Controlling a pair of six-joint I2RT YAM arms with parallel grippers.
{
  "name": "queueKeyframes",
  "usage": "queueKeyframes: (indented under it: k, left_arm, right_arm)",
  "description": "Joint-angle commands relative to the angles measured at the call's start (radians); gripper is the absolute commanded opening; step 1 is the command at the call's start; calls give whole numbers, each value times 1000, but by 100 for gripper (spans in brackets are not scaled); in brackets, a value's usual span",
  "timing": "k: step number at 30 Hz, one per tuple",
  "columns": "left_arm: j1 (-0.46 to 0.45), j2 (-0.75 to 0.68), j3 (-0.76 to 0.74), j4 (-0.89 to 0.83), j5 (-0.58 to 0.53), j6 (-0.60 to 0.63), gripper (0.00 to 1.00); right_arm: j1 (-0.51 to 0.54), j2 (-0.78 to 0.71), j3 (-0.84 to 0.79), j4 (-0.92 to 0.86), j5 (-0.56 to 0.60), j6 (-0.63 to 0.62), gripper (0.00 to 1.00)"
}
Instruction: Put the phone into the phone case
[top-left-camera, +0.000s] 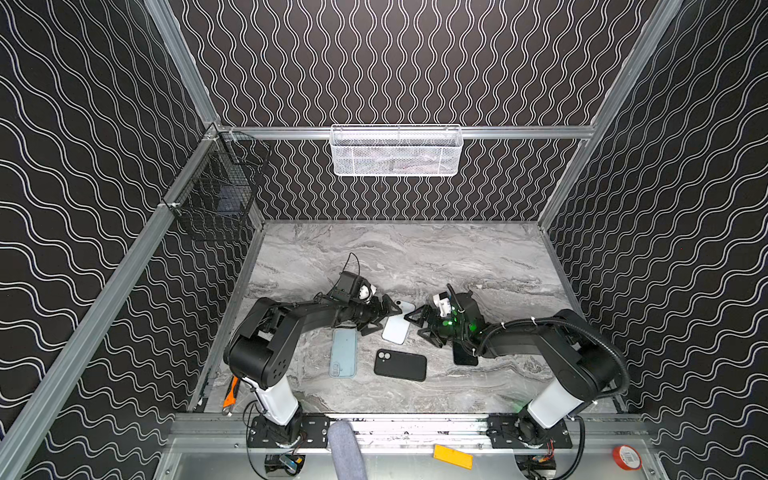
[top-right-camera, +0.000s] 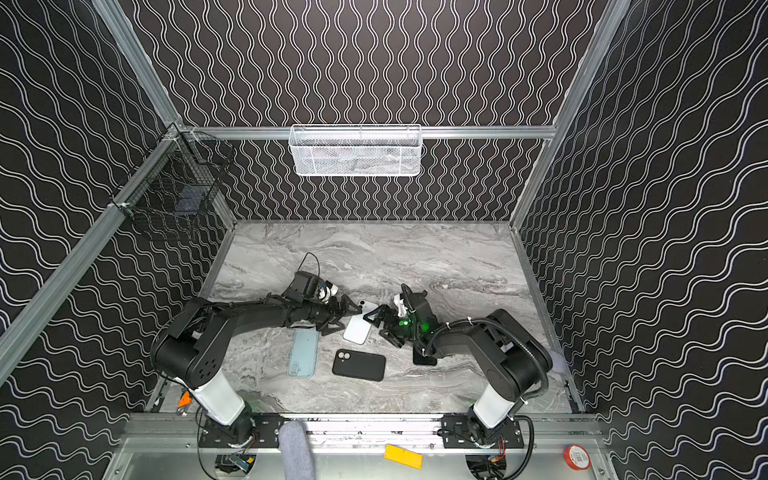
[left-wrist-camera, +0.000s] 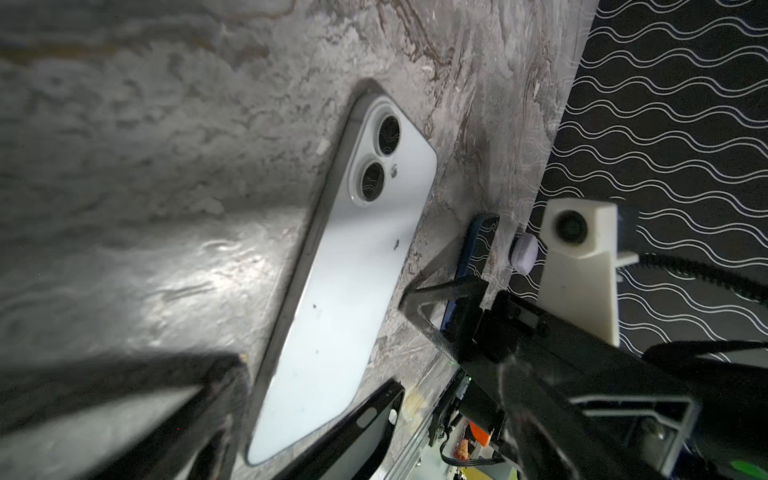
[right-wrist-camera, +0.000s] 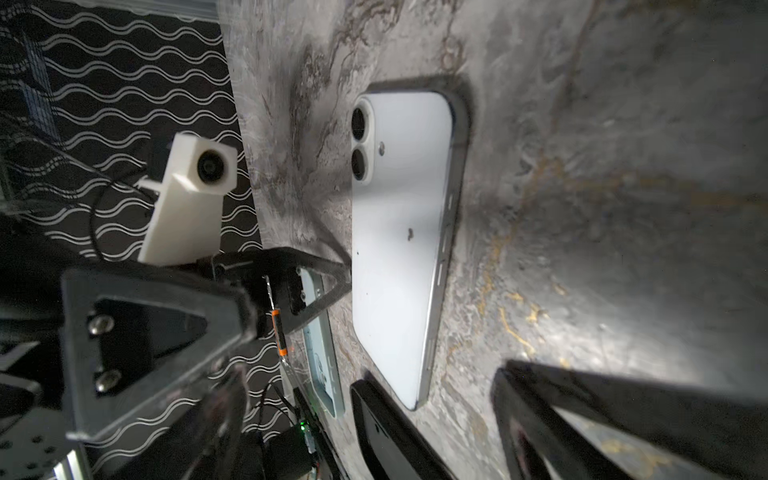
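Phone (top-left-camera: 398, 323), stiff, thin, likely slick, lies camera-side up on tabletop (top-left-camera: 457, 257) between left fingers (top-left-camera: 388, 303) and right fingers (top-left-camera: 417, 312), both spread wide; probably best pinched across long edges, black case (top-left-camera: 400, 365) near.

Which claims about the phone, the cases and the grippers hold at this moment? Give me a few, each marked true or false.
1. The white phone lies camera side up on the table. True.
2. The left gripper is shut on the phone. False: its jaws are open and hold nothing.
3. The phone sits inside the black case. False: it lies bare on the table, outside that case.
4. The right gripper is open. True.
5. A light blue case lies on the table left of the black case in both top views. True.
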Motion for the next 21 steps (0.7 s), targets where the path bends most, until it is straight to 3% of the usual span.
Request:
queueKeyframes:
  k: [1, 5, 16, 21]
  left_arm:
    - [5, 20, -31, 29, 11, -11, 96]
    - [5, 43, -51, 126, 46, -48, 94]
    - [5, 41, -65, 143, 43, -52, 88]
    - [6, 48, -86, 194, 44, -74, 83]
  right_arm:
    - [0, 42, 13, 124, -15, 99, 94]
    - [-2, 96, 4, 206, -16, 111, 94]
    - [-21, 230, -20, 526, -48, 199, 93]
    - [-22, 222, 10, 511, -83, 173, 92]
